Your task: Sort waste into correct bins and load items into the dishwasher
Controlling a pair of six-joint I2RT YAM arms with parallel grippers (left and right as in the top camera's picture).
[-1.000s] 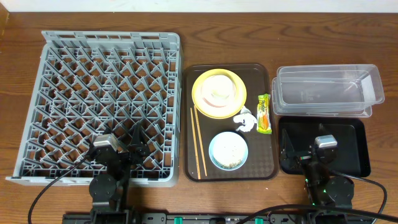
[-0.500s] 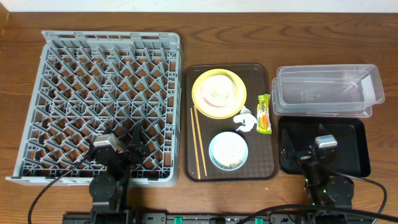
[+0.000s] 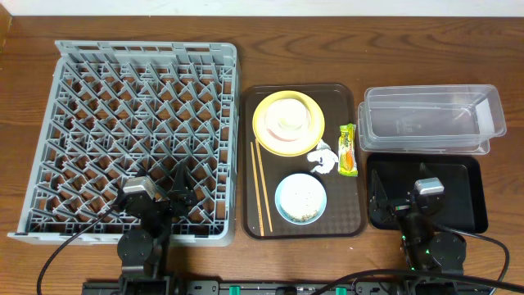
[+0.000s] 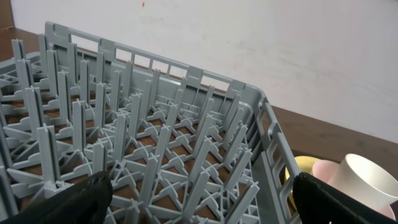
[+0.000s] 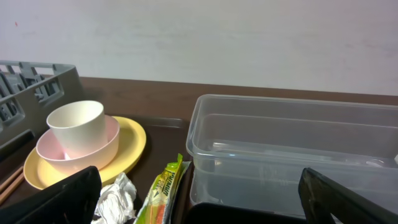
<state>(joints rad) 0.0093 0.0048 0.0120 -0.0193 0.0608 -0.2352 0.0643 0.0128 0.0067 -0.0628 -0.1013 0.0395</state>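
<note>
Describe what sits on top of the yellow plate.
A pink bowl sits on the yellow plate, with a cream cup standing inside it. The plate's middle and the bowl's inside beneath the cup are covered, so anything there cannot be seen.

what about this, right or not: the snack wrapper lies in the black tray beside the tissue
Not quite: the overhead view shows the snack wrapper on the brown serving tray, not in the black tray. It does lie beside the tissue.
</note>
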